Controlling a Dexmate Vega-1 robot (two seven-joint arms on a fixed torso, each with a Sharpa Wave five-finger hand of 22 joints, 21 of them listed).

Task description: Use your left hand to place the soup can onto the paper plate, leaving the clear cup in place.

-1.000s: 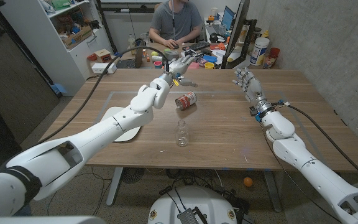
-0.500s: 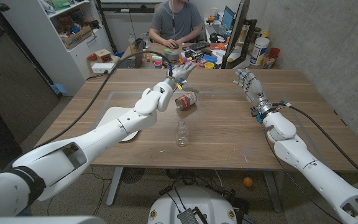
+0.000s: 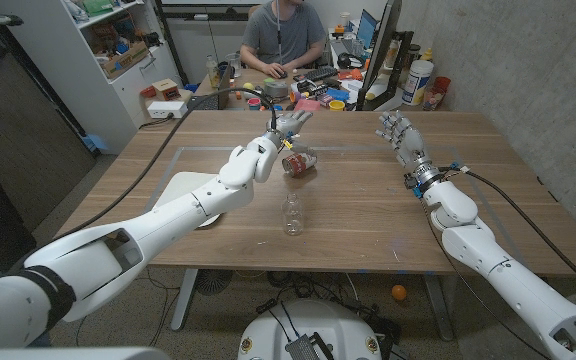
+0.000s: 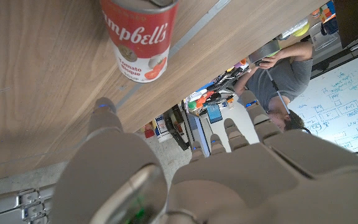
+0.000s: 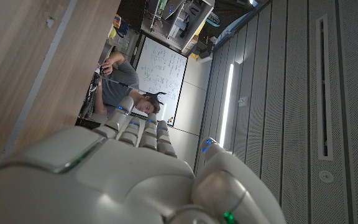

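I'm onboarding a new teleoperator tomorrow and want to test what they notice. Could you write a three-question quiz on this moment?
1. True or false: the soup can lies on its side on the wooden table.
2. Which item sits closest to the robot? A) soup can B) clear cup C) paper plate
3. Fill in: the left hand hovers over the can, holding ____.

Key: 1 true; 2 B; 3 nothing. The right hand is also empty, fingers apart, at the table's right side.

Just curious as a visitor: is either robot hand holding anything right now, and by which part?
Nothing is held. The left hand hovers open over the lying soup can; the right hand is open too.
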